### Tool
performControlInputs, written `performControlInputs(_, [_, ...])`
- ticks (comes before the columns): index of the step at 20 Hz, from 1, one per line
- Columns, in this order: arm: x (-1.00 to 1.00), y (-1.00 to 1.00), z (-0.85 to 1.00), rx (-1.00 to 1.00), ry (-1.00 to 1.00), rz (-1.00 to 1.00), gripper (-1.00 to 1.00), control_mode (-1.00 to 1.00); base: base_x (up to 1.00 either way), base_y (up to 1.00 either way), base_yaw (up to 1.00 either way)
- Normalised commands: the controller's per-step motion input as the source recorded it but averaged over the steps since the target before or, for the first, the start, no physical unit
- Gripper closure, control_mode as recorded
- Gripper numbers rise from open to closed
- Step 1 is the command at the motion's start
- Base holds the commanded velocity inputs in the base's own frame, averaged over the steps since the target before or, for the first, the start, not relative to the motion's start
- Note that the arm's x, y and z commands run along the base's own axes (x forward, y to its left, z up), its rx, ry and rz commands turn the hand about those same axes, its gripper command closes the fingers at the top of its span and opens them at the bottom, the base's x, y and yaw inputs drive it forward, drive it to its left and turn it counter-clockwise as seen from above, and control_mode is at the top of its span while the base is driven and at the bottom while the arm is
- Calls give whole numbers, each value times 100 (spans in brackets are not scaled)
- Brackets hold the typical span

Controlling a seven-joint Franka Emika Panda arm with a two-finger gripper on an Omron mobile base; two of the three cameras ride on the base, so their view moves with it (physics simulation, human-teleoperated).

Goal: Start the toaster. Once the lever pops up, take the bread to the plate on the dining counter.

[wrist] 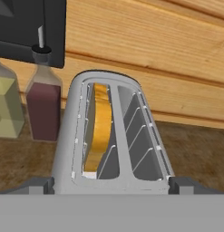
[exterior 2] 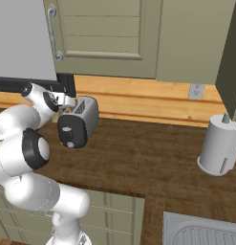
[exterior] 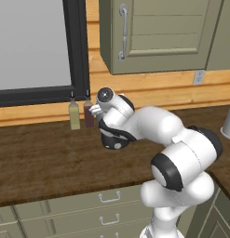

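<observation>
The silver-grey toaster [exterior 2: 83,119] stands on the dark wood worktop [exterior 2: 138,158] by the back wall, its glossy black end panel [exterior 2: 68,133] facing me. In the hand view I look down into the toaster [wrist: 131,136]. The bread [wrist: 101,124], a slice with a yellow-tan crust, stands on edge in the left slot; the right slot holds nothing. My gripper [wrist: 111,186] hovers just above the toaster's near end, open, with a fingertip [wrist: 38,185] on each side of the body. It holds nothing. I cannot make out the lever. The plate and the dining counter are out of view.
Two bottles, one pale yellow [exterior: 74,116] and one dark red [exterior: 89,115], stand against the wall left of the toaster. A grey cylinder [exterior 2: 219,146] stands at the right, a sink [exterior 2: 200,232] lies in front of it, and wall cabinets [exterior 2: 105,33] hang overhead.
</observation>
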Motion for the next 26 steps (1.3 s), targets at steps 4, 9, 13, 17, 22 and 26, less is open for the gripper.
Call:
performControlInputs(4, [10, 0, -3, 0, 0, 0, -100, -100, 0, 0, 0])
performControlInputs(9, [10, 0, -1, 0, 0, 0, -100, -100, 0, 0, 0])
performControlInputs(13, [11, 0, -4, 0, 0, 0, -100, -100, 0, 0, 0])
performControlInputs(17, [8, 0, -9, 0, 0, 0, -100, -100, 0, 0, 0])
performControlInputs(22, [6, 0, -8, 0, 0, 0, -100, -100, 0, 0, 0])
performControlInputs(26, [6, 0, -5, 0, 0, 0, -100, -100, 0, 0, 0])
